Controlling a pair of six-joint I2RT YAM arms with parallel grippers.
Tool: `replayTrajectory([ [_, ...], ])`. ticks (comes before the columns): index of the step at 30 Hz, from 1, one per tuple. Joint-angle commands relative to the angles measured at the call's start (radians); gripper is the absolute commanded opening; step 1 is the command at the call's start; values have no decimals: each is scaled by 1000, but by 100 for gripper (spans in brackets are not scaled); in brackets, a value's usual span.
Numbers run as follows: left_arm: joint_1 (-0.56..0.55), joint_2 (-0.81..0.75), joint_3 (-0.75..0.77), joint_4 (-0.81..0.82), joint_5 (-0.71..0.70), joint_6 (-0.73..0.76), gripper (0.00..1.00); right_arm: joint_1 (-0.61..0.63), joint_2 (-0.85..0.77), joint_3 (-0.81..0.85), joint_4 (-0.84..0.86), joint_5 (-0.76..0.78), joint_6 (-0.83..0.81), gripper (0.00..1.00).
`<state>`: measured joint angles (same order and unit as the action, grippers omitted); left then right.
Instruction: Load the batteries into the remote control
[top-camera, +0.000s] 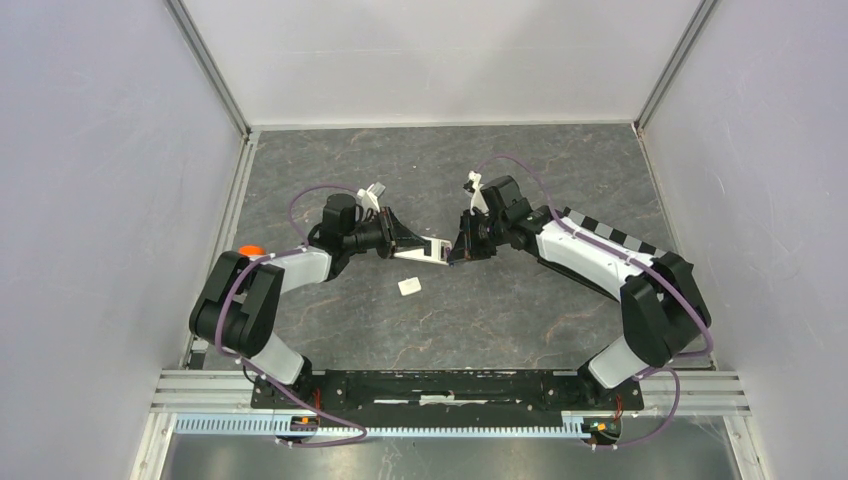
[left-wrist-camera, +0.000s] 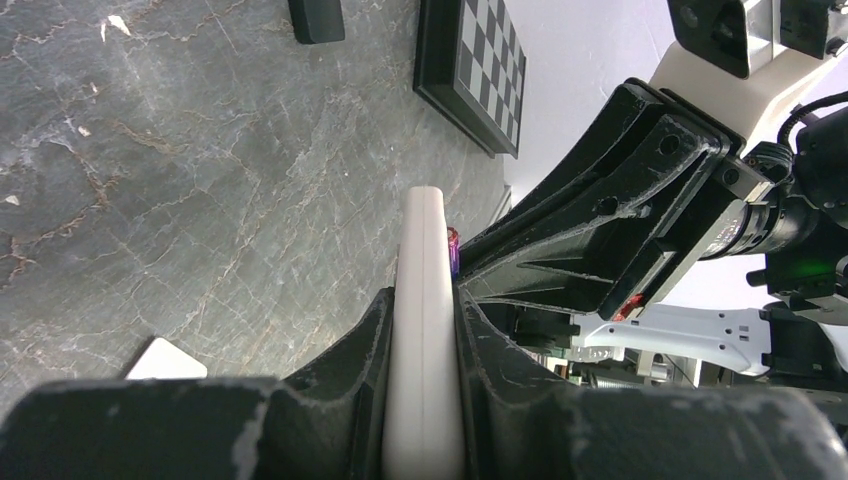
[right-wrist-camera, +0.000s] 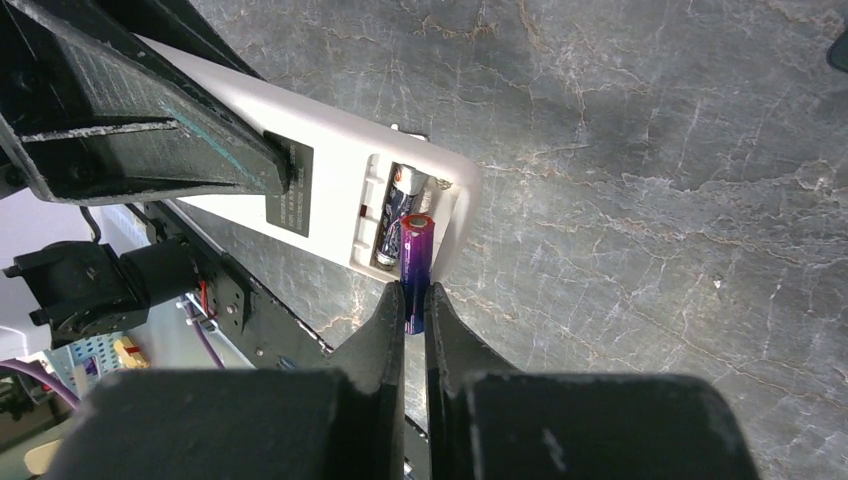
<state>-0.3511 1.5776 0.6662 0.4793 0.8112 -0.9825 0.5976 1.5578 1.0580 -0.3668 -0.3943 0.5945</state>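
Overhead view: batteries too small to make out. Left jaws cover much of the white plastic remote control (right-wrist-camera: 330, 190) and are clamped on it above the middle of the grey marbled worktop (top-camera: 520, 320). Right jaws are nearly together, pinching a purple cylindrical battery (right-wrist-camera: 417, 262) at the open compartment, beside a seated dark battery (right-wrist-camera: 394, 215).

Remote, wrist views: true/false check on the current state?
The left hand grips the white remote. True.
The right hand is empty. False: it pinches a purple battery.
A second battery already lies in the white remote's open compartment. True.
The white remote rests flat on the table. False: the left hand holds it up off the table.
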Motion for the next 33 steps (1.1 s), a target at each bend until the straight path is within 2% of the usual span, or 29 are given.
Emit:
replayTrajectory([
  [1,-5,-20,38,19,15,8,2,2,28,22,35,-2,53,9],
  [12,-5,-25,40,11,16,15,2,2,42,22,46,-28,76,21],
  [19,-5,-32,53,-48,12,54,2,0,47,31,38,-52,100,28],
  [26,-5,-32,62,-78,18,67,2,-7,8,33,63,-36,106,49],
  [32,-3,-31,87,-125,62,73,2,-33,-76,1,97,2,65,85],
  [33,-3,-32,92,-133,79,71,2,-41,-97,-4,108,10,46,89],
])
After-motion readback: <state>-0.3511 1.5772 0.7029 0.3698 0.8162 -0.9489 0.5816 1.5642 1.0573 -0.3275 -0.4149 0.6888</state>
